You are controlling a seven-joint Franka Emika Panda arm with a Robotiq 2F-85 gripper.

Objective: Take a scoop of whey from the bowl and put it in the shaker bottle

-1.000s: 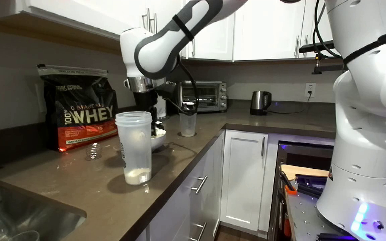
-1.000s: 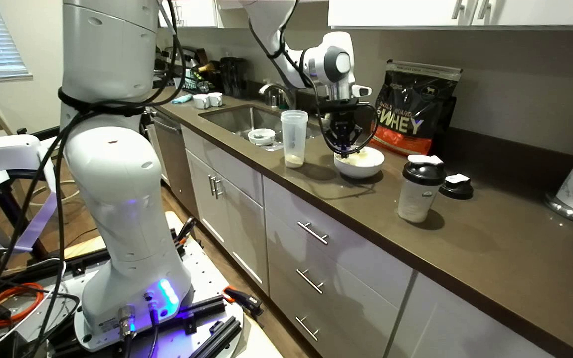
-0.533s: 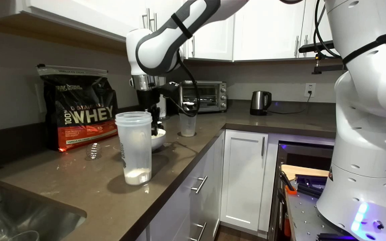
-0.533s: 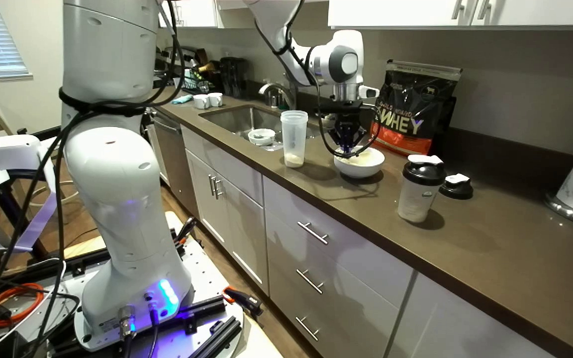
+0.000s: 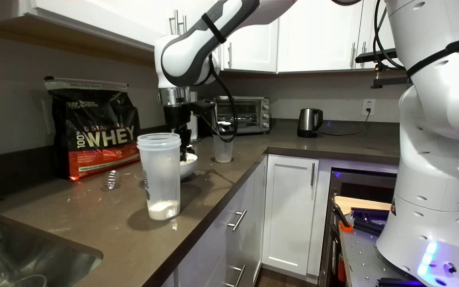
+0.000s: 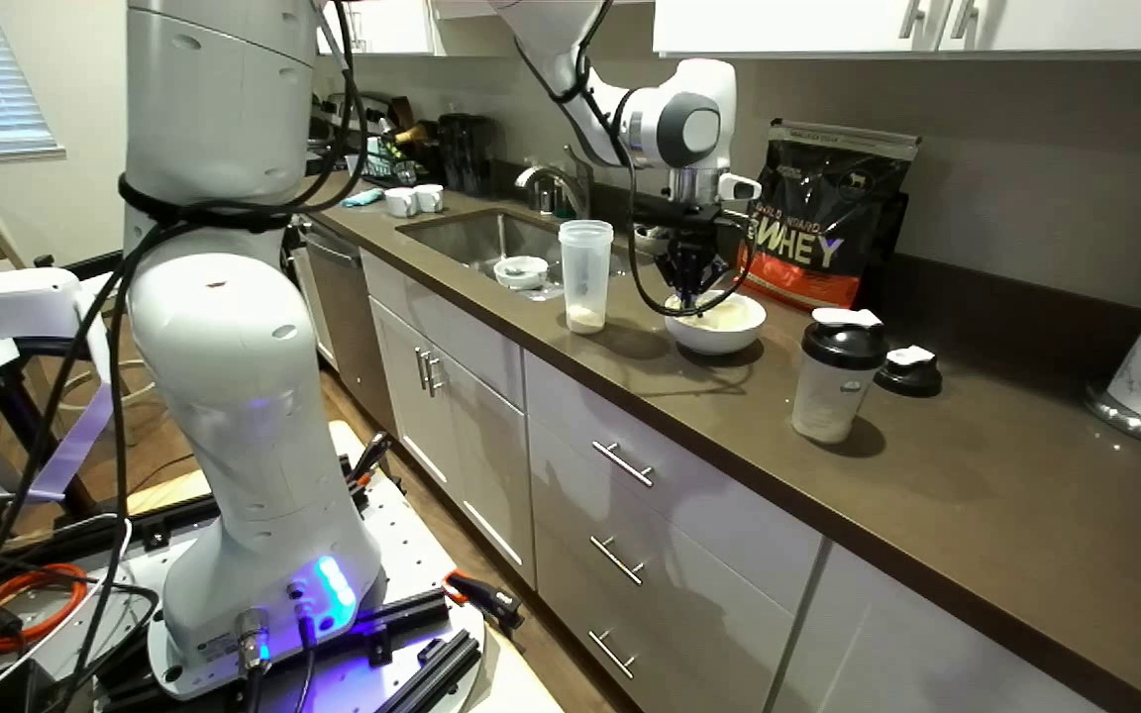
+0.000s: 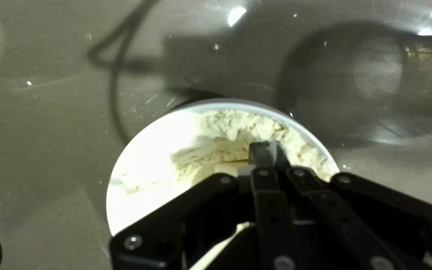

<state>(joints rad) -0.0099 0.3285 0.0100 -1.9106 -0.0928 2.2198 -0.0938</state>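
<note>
With jaws pressed nearly together, pinches the scoop [image 7: 231,167] down inside the bowl [image 6: 714,340]. Of the scoop, in the wrist view, only a smooth, pale cream piece beside the black tips; the rest hidden behind them. Around the scoop, heaped whey [image 7: 238,123]: yellowish white, matte, crumbling into clumps toward the rim, hollowed right next to the scoop, washed out by glare on the left of the wrist view. Around the whey, the bowl's smooth white wall, low and round, on the brown bench [image 6: 937,505].

Near the bowl, apart from it, the shaker bottle [image 5: 161,171]: upright, tall, frosted, wide at the mouth, with a shallow layer of pale powder [image 5: 163,208] at the bottom. On the bowl's opposite side, a smaller cup [image 6: 821,401] under a black lid [image 6: 838,347]. Beyond the bowl, a black and red bag [image 6: 828,213] marked WHEY; in an exterior view, a coiled wire ball [image 5: 111,180] in front of it. Farther off, a toaster oven [image 5: 249,115] and a kettle [image 5: 310,122].
</note>
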